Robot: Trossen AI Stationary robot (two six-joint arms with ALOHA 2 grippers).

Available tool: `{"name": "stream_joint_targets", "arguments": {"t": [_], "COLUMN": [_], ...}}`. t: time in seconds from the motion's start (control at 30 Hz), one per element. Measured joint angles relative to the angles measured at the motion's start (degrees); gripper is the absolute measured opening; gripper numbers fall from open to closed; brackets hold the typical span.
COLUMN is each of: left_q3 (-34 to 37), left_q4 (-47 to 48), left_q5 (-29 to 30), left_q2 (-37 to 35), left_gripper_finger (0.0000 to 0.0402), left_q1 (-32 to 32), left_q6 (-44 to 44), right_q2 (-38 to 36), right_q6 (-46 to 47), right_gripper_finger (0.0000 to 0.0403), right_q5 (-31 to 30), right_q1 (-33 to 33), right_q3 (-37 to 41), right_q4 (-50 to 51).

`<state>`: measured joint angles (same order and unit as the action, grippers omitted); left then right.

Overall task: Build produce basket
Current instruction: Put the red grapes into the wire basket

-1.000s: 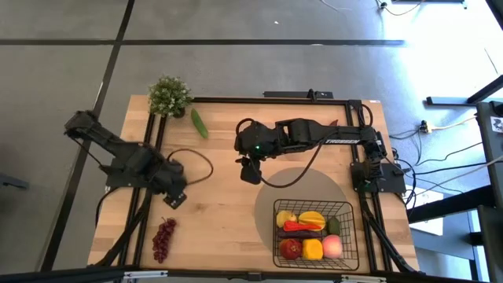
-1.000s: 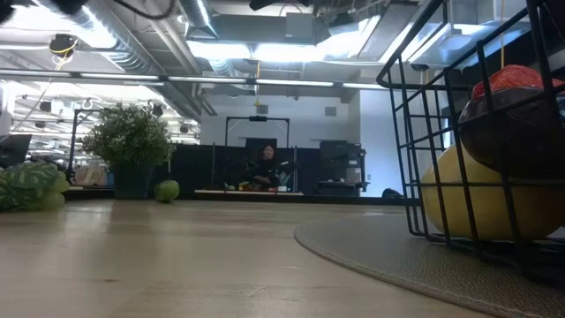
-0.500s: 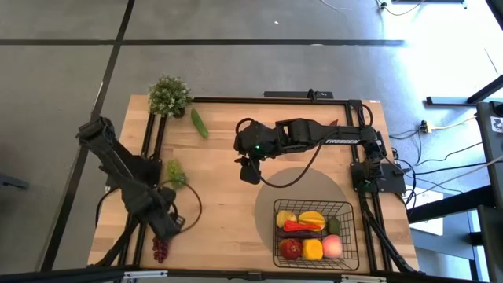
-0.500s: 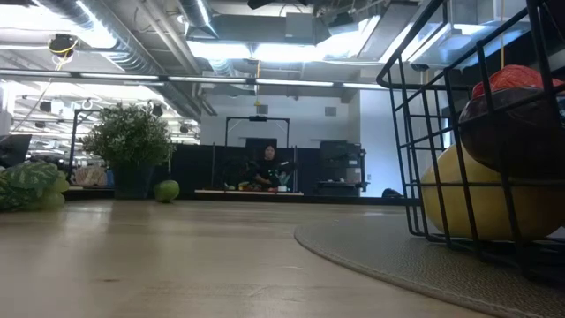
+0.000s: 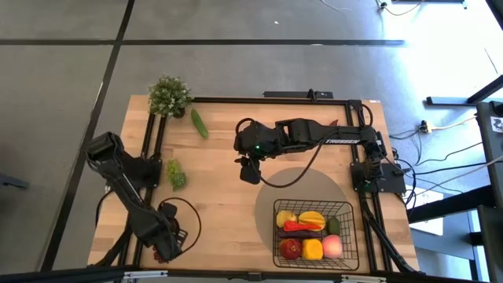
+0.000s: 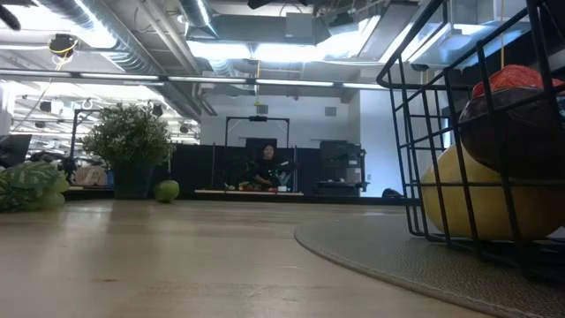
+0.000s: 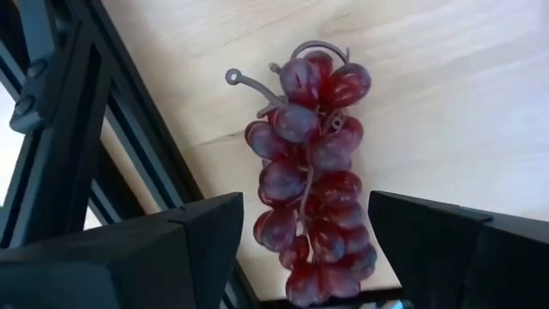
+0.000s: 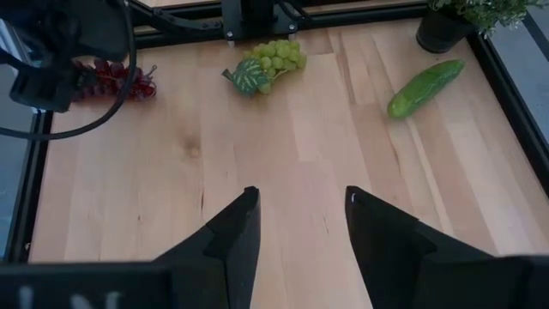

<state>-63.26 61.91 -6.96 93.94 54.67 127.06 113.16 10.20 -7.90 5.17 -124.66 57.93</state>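
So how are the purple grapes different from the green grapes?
The purple grapes are dark reddish purple, while the green grapes are pale green with a leaf. The purple grapes lie below the open jaws of the left gripper, near the table's front left corner; the green grapes lie free, farther up the left side, with no gripper at them. Both are bunches lying on the wooden table, outside the basket.

Bushy little potted plant (image 5: 169, 96) sat at the far left corner of the wooden table (image 5: 228, 204), with a black metal frame (image 5: 267, 100) running round the tabletop. A round grey mat (image 5: 302, 189) lay on the right half. Way back in the room, a person (image 6: 265, 168) sat at a desk.
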Motion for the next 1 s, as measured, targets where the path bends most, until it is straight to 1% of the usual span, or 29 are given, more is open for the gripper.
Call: {"name": "stream_joint_targets", "arguments": {"t": [0.3,0.6,0.8,0.9,1.0], "left_q3": [0.0,-0.02,0.0,0.0,0.0], "left_q4": [-0.17,-2.55,-2.4,-2.4,-2.28], "left_q5": [-0.18,0.11,1.26,3.17,3.67], "left_q2": [4.5,9.94,10.07,10.07,10.07], "left_gripper_finger": [0.0239,0.0239,0.0239,0.0231,0.0209], "left_q1": [0.3,0.83,0.94,2.16,2.66], "left_q6": [-0.1,-0.13,0.57,4.37,5.75], "right_q2": [0.0,0.0,0.0,0.0,0.0], "right_q6": [0.0,0.0,0.0,0.0,-0.01], "right_gripper_finger": [0.0162,0.0162,0.0162,0.0162,0.0162], "right_q5": [0.01,0.0,0.02,0.02,0.01], "right_q1": [0.0,0.0,0.0,0.0,-0.02], "right_q3": [0.0,0.0,0.0,0.0,0.0], "right_q4": [0.0,0.0,0.0,0.0,-0.1]}}
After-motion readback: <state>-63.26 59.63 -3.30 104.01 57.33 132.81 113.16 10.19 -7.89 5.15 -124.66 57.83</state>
